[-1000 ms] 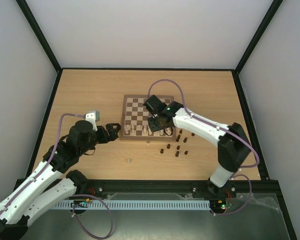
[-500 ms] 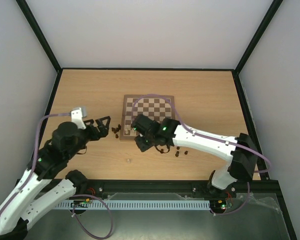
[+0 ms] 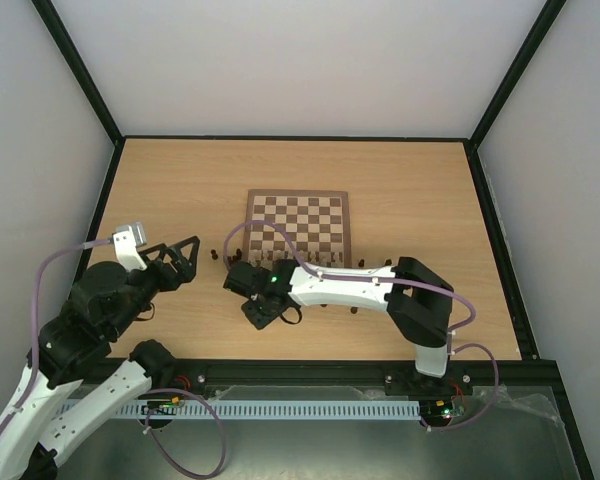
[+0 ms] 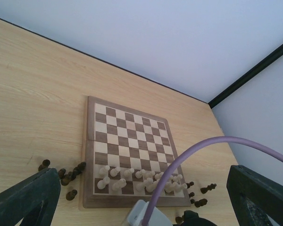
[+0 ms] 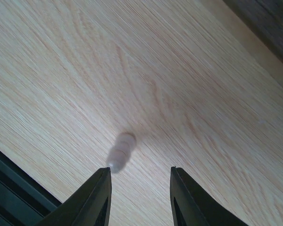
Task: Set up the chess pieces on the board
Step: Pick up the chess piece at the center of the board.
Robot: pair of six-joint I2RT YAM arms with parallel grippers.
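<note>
The board (image 3: 298,215) lies mid-table; in the left wrist view (image 4: 127,136) several cream chess pieces (image 4: 141,178) fill its two near rows. Dark pieces lie off its left edge (image 4: 66,175) (image 3: 215,254) and its right edge (image 4: 200,195). One cream piece (image 5: 121,150) stands alone on the bare table in front of the board. My right gripper (image 5: 139,172) (image 3: 260,308) is open and empty just above it, the piece close to the left finger (image 5: 100,193). My left gripper (image 3: 175,260) (image 4: 142,172) is open and empty, raised left of the board.
The right arm (image 3: 340,285) stretches across in front of the board's near edge, and its purple cable (image 3: 270,235) arcs over the near rows. The table's dark front rail (image 5: 9,188) shows just in front of the right gripper.
My right gripper has swung off the board's near rows, left and toward me, down to the lone cream piece. My left arm has drawn back to the left and risen.
</note>
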